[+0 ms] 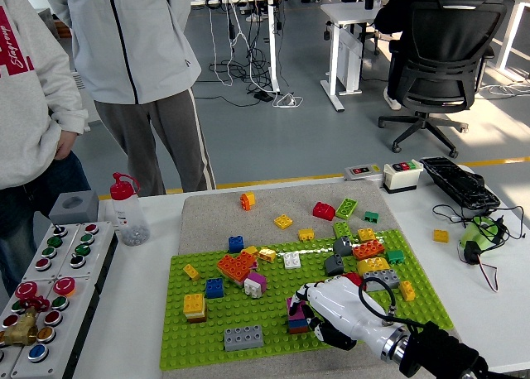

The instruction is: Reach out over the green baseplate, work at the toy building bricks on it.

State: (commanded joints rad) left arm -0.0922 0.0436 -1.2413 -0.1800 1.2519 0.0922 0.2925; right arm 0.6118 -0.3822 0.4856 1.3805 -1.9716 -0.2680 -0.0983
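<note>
The green baseplate (273,309) lies on a grey mat in the middle of the table, with several coloured bricks on it. My right hand (308,311), white with a black forearm, reaches in from the lower right. Its fingers are curled around a small magenta, blue and red-brown brick stack (295,316) at the plate's front middle. A grey brick (243,338) stands to the left of that stack. An orange brick cluster (236,267) and a pink and white piece (254,284) sit further back. My left arm is out of view.
A button panel (50,284) fills the left edge, with a red-capped bottle (127,210) behind it. Loose bricks (324,210) lie on the mat beyond the plate. Switch boxes, a black case (458,183) and cables sit at the right. Two people stand at the far left.
</note>
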